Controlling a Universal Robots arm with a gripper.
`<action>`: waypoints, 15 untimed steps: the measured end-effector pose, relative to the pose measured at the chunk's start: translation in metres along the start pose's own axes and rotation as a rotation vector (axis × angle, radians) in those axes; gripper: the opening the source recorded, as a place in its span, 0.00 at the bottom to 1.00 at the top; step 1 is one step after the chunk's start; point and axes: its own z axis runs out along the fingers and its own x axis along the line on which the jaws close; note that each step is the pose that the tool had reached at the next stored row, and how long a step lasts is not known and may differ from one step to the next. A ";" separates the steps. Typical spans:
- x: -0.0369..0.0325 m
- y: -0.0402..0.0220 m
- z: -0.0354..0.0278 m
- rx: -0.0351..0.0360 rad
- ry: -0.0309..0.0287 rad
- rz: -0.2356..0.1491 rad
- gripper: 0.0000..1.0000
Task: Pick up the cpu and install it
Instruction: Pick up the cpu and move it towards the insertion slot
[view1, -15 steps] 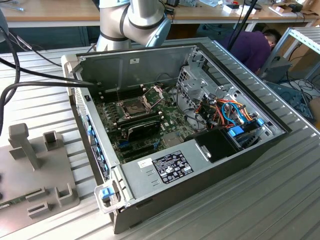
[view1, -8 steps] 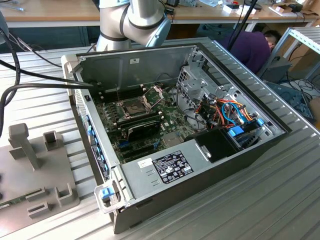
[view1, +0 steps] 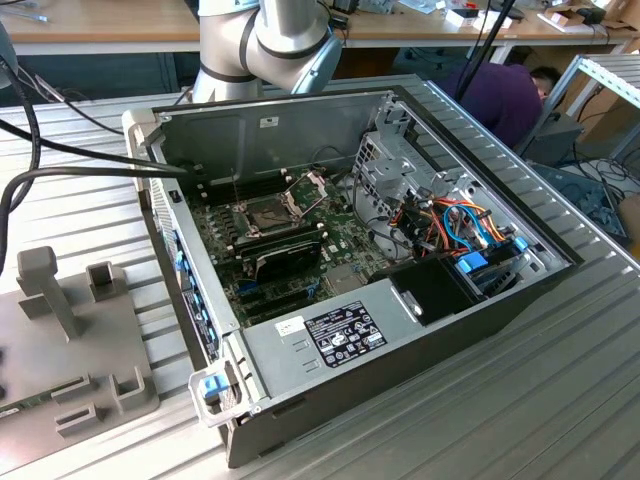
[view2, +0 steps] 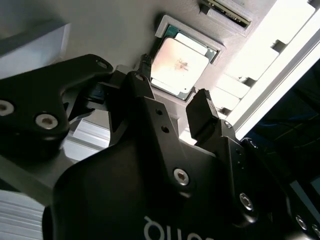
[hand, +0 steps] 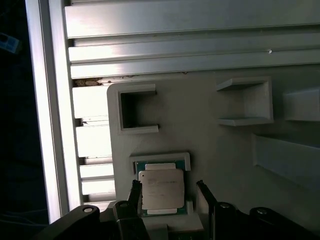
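Silvery cpu (hand: 161, 189) sits in its grey fixture pocket (hand: 160, 157), directly between the spread fingers of your gripper (hand: 168, 186), one fingertip flanking each opposite edge

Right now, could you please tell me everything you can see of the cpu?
The cpu is a small flat square chip: dull silvery metal top over a green rim. It lies flat in a shallow raised-edge pocket of the grey holder plate. The open claw straddles it, a finger at each side; whether they touch it I cannot tell.
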 end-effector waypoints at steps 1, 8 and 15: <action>0.0001 0.0000 0.0017 0.0002 0.0004 0.000 0.56; 0.0008 0.0002 0.0118 0.0004 0.0005 0.002 0.56; 0.0026 0.0001 0.0151 0.0005 0.0006 0.002 0.56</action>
